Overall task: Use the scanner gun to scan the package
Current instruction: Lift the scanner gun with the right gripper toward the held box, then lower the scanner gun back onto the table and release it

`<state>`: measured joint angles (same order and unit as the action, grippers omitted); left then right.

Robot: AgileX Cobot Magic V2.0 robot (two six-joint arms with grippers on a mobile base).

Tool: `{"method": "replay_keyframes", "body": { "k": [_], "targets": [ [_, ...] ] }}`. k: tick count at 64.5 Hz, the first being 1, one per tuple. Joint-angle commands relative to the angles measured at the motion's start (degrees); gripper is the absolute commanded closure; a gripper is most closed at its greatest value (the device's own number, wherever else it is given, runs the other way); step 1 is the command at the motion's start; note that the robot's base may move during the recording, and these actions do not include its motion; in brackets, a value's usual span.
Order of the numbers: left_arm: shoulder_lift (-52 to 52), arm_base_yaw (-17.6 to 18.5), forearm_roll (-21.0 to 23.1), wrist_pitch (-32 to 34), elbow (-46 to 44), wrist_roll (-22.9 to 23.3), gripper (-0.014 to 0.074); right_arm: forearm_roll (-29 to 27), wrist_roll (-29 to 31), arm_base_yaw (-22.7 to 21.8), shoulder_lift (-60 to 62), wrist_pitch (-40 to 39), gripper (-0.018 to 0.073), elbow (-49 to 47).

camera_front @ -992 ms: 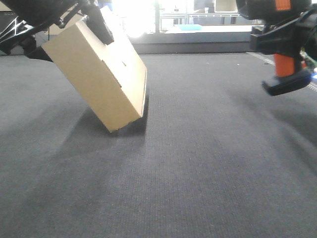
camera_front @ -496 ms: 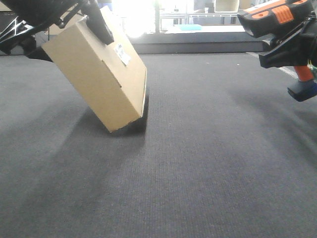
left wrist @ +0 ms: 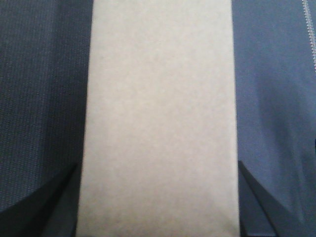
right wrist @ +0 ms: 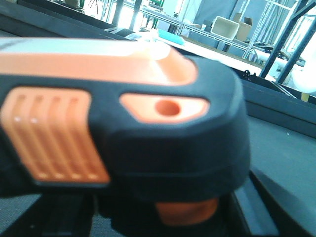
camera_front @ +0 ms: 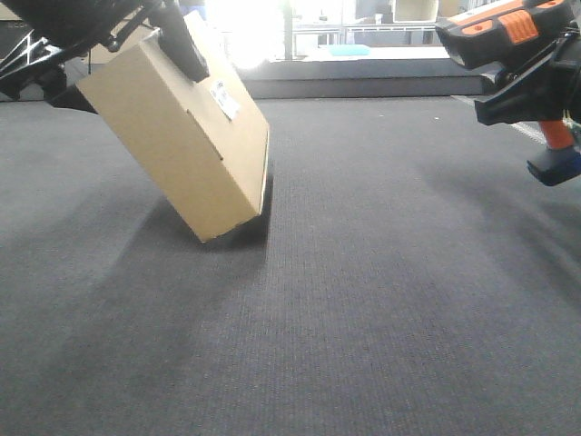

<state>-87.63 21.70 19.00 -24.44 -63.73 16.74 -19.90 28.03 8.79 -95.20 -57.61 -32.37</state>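
The package [camera_front: 182,136], a plain cardboard box, is on the left side of the front view, tilted steeply. Its lower edge is down at the carpet [camera_front: 363,300], though I cannot tell whether it rests there or hangs just above. The left gripper [camera_front: 127,73] is clamped across the box's upper end. One dark finger [camera_front: 182,45] presses on the face turned toward the middle of the scene, and the left wrist view shows both fingers hugging the box's sides. A small white label [camera_front: 225,98] sits on that inward face, near the top and in plain sight.

The scanner gun [camera_front: 508,32], orange and black, is raised at the upper right in the grip of the right gripper [camera_front: 531,91], whose fingers look closed around its body. In the right wrist view it fills the frame. Its head points left toward the box, but the two are well apart.

Picking up both items and presenting the label look done. No beam or light spot shows on the label, so the scan itself seems not yet made. What is likely left is keeping the head aimed at the label, from this distance, and triggering the read.
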Motion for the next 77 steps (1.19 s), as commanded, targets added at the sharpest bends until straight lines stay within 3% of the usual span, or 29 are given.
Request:
{"method": "replay_keyframes", "body": {
  "k": [1,16,23,47,65,77],
  "targets": [
    [0.34,0.28,0.31,1.45,-0.22,0.39,0.0634,0.04,0.53,-0.12,1.07,-4.20,0.0442,-0.27],
    [0.34,0.28,0.31,1.45,-0.22,0.39,0.0634,-0.06,-1.10,-0.12,1.32,-5.60,0.0442,-0.27],
    [0.34,0.28,0.31,1.45,-0.22,0.39,0.0634,-0.06,-10.16,-0.12,2.38,-5.79,0.0442,-0.27],
    [0.34,0.28,0.31,1.45,-0.22,0.39,0.0634,-0.06,-32.13,-0.12,4.72,-3.20,0.0442,0.21],
    [0.34,0.28,0.31,1.45,-0.22,0.39,0.0634,4.87,-33.11,-0.12,2.72,-3.43,0.0442,1.84],
    [0.34,0.28,0.31,1.45,-0.22,0.39,0.0634,9.25,-37.60,-0.12,-2.39,-12.35,0.0442,1.84]
  ]
}}
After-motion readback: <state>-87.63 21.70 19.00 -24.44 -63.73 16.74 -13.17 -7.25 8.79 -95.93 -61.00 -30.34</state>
